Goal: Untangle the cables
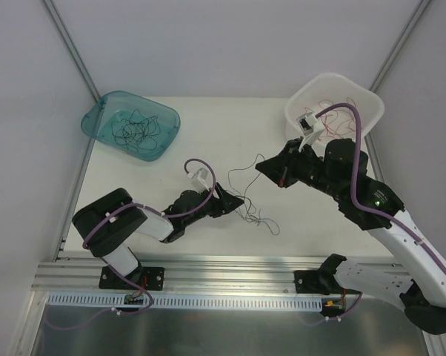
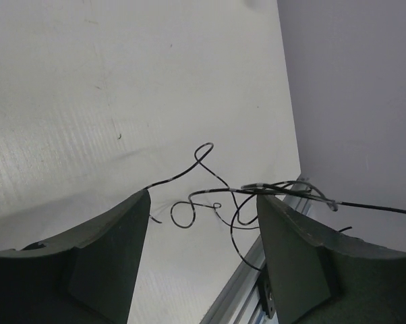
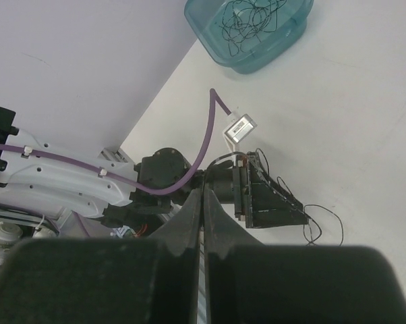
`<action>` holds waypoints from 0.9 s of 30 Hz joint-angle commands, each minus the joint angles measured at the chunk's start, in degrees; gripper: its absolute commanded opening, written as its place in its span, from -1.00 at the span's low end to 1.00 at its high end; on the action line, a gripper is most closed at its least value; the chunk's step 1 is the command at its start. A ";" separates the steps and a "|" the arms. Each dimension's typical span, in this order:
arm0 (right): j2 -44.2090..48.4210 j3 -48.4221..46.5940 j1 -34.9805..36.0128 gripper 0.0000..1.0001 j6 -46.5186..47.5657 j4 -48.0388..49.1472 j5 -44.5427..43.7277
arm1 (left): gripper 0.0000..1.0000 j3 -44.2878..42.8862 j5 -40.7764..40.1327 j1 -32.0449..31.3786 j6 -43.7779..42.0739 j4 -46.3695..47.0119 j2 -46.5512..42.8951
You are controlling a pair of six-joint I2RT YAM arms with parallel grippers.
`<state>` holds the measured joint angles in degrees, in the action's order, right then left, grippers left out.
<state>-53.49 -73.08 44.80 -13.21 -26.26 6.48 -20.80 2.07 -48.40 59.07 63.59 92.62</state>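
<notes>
Separating a small knot of strands looks to be the step in hand. The cables (image 1: 253, 210), a few hair-thin dark curls, lie on the desk (image 1: 208, 141) between the two arms. The left end effector (image 2: 203, 202) stands wide, low over the desk, with loops of wire lying loose between its fingers and nothing gripped. The right end effector (image 1: 264, 168) has its jaws pressed together. One strand runs straight toward it in the left wrist view, but whether it is pinched there is too fine to tell. A teal bin (image 1: 171, 116) at the far left holds black strands, and a white bin (image 1: 334, 76) at the far right holds red ones. The next move probably calls for the left jaws to close on one single strand, then a slow pull apart so the curls slip free rather than tighten.
</notes>
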 commanded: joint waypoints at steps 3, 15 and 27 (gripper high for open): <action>0.94 0.74 0.29 -0.99 -3.04 4.63 3.19 | 0.20 -1.00 -5.65 -0.46 -0.45 7.16 1.16; 1.02 1.18 1.87 -0.99 -4.89 6.66 5.03 | -0.73 -1.88 -13.22 -0.46 3.25 10.58 3.80; 1.81 -8.19 2.14 -0.99 2.13 -4.22 -2.60 | -1.00 0.49 -21.64 0.76 5.96 -2.66 -0.41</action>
<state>-53.39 -74.04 46.65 -14.90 -27.16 7.77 -21.47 -13.06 -48.27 62.57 65.78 95.85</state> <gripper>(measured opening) 0.017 0.009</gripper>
